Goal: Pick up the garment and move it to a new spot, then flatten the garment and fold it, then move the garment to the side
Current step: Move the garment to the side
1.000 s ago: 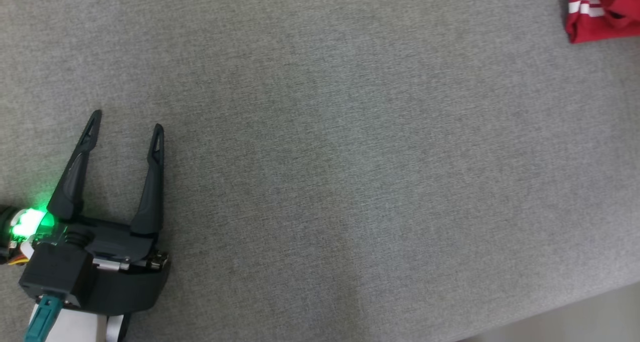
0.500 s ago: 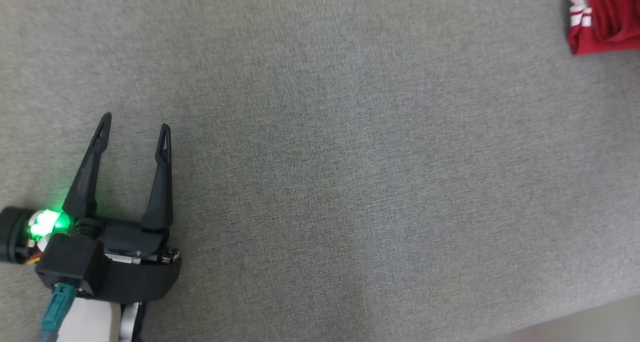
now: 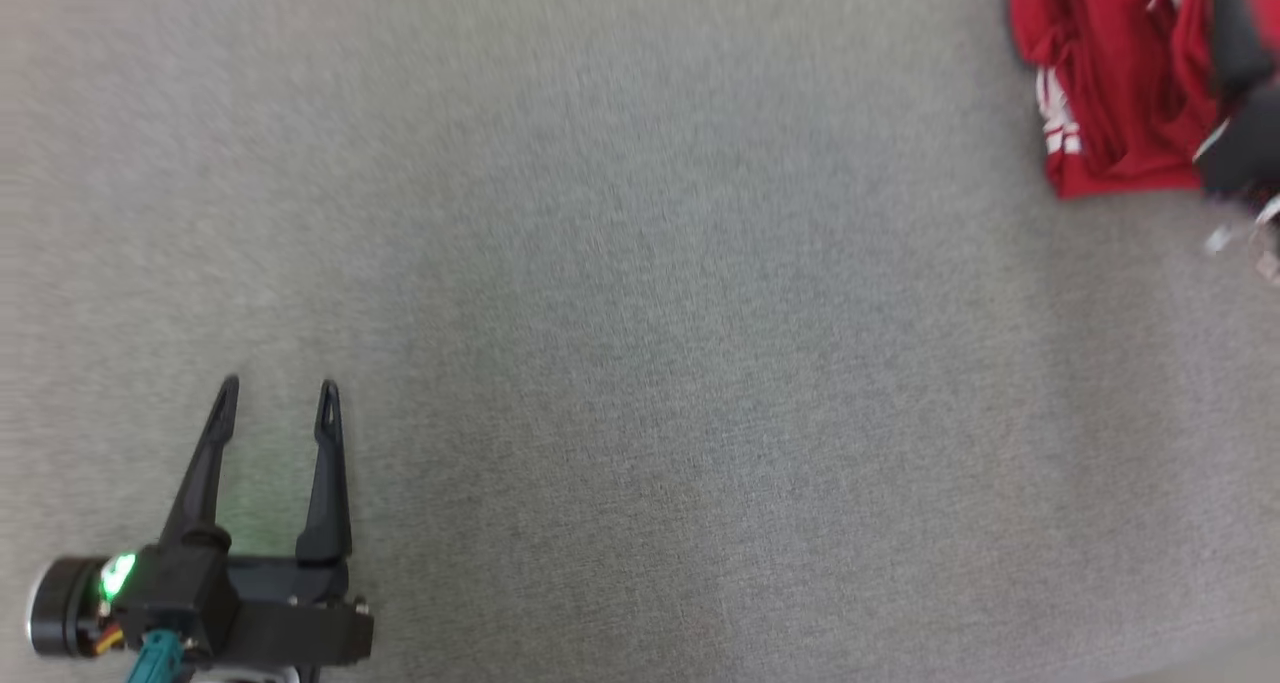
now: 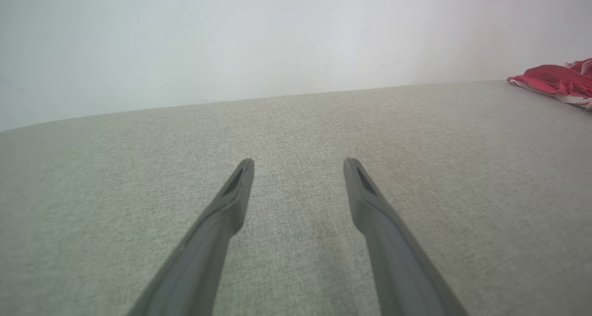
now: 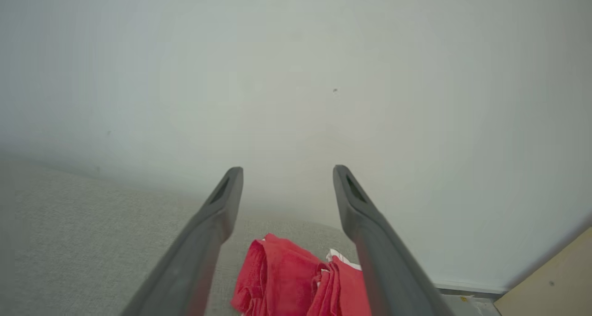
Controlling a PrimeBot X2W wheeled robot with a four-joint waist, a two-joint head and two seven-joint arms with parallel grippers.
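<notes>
where the grey fabric surface [image 3: 640, 363] reaches the upper right of the head view, a red garment [image 3: 1110, 93] with white stripes lies bunched in a heap. left gripper [image 3: 279, 388]: fingers spread wide, holding nothing, low over bare fabric, well apart from the garment. right gripper [image 5: 286, 170]: fingers spread wide, empty, hanging over the garment, tips clear of it.
</notes>
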